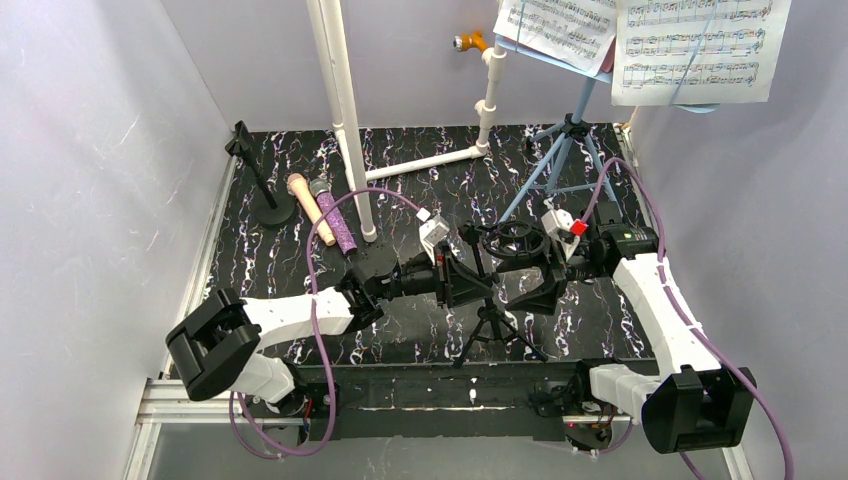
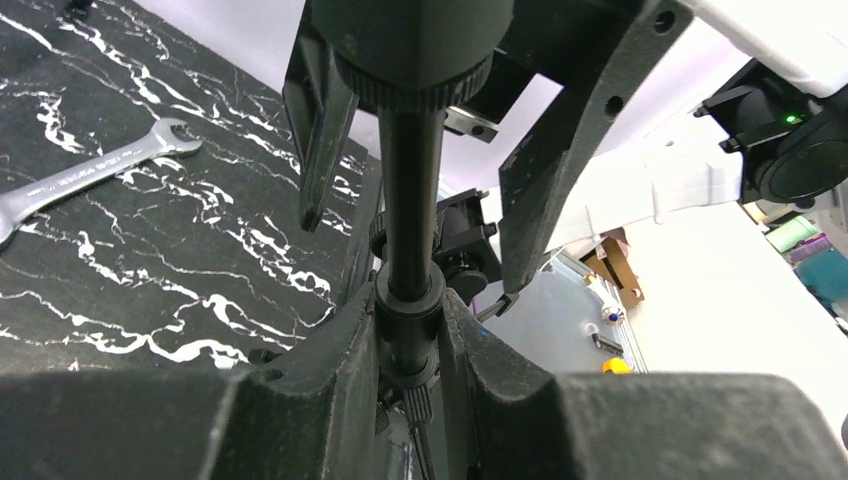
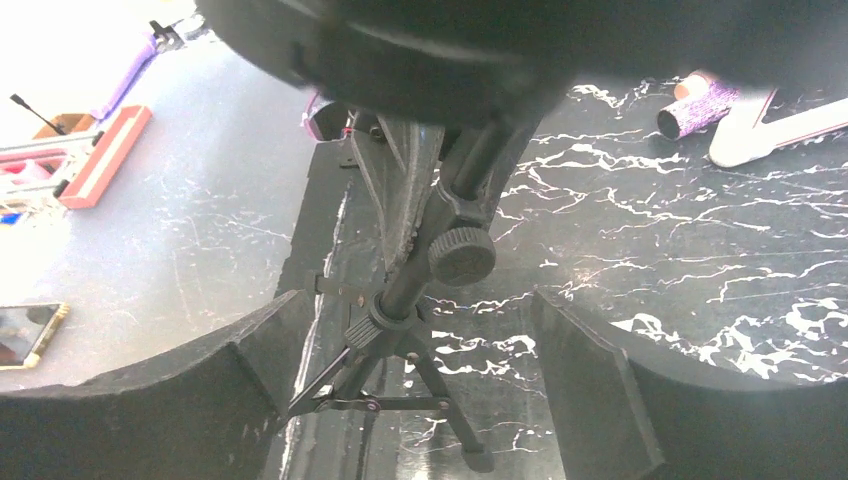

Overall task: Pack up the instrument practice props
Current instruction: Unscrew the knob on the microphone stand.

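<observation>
Marbled table (image 1: 260,275), white pipes (image 1: 347,130), silver wrench (image 2: 90,175), tripod (image 2: 410,200)

Black tripod (image 1: 488,320) stands upright; peach microphone (image 1: 310,212) and purple microphone (image 1: 337,222) lie side by side.

Printed staves and notes on the sheet-music pages (image 1: 700,45), musical notation only, no title or words legible. Stamped lettering along the handle of the silver wrench (image 2: 95,172), too blurred to make out. Nothing else readable in any view.
</observation>
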